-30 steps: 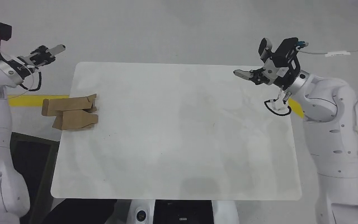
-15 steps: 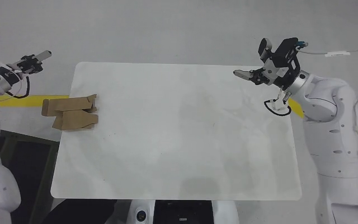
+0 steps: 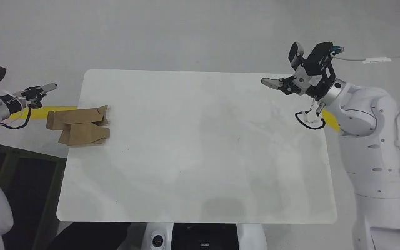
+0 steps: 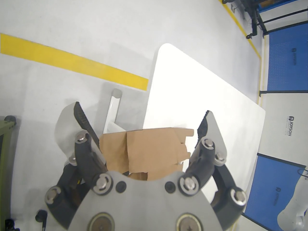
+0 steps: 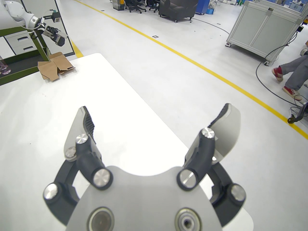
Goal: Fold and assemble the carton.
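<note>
**Both jaws wide open, carton flat at the edge**

We see the flattened carton [image 3: 78,126] overhanging the worktop [image 3: 206,156] edge. Our left gripper [image 4: 142,111] hovers near it, jaws spread wide and empty. Our right gripper [image 5: 154,111], well apart at the opposite side, is equally wide open and holds nothing.

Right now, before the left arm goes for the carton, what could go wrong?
1. The carton lies flat, partly overhanging the left edge of the table. A nudge from the open left gripper, off the table beside it, could tip it off.
2. Its brown pieces overlap, so a pinch may catch only one layer.
3. The open right gripper is at the opposite far corner, likely too far to steady it.
</note>
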